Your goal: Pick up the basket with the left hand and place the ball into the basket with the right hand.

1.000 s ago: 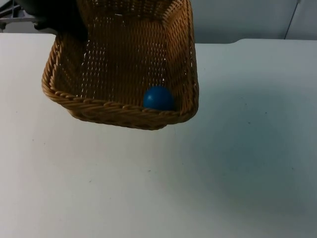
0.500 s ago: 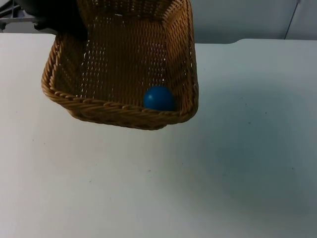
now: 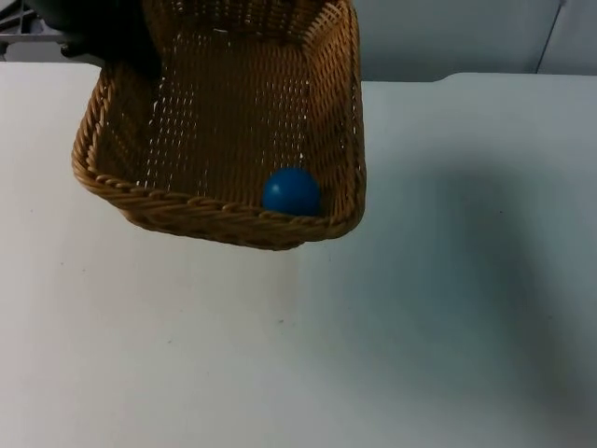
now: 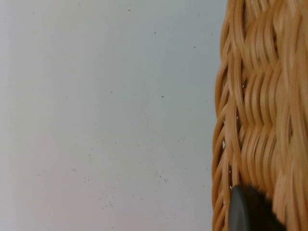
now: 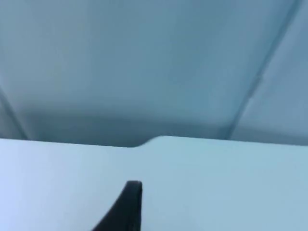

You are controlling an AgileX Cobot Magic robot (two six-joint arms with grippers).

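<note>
A brown wicker basket (image 3: 224, 217) hangs tilted above the white table at the far left, its near rim lowest. Inside it, a blue ball (image 3: 290, 191) rests against the near wall, close to the right corner. My left gripper (image 3: 117, 37) is shut on the basket's far left rim. In the left wrist view, the woven basket wall (image 4: 260, 96) stands close up with a black fingertip (image 4: 250, 211) pressed against it. My right gripper (image 5: 131, 207) is moving off to the side, facing the table's far edge and the partition wall.
The white table (image 3: 420, 327) stretches bare across the front and right, with a soft shadow (image 3: 504, 252) on its right half. The grey partition wall (image 3: 448, 37) closes off the back. The table's far edge has a small step (image 5: 144, 141).
The basket has shifted slightly left and toward the near side, and the ball moved along with it. My right gripper has moved sideways and slightly up.
</note>
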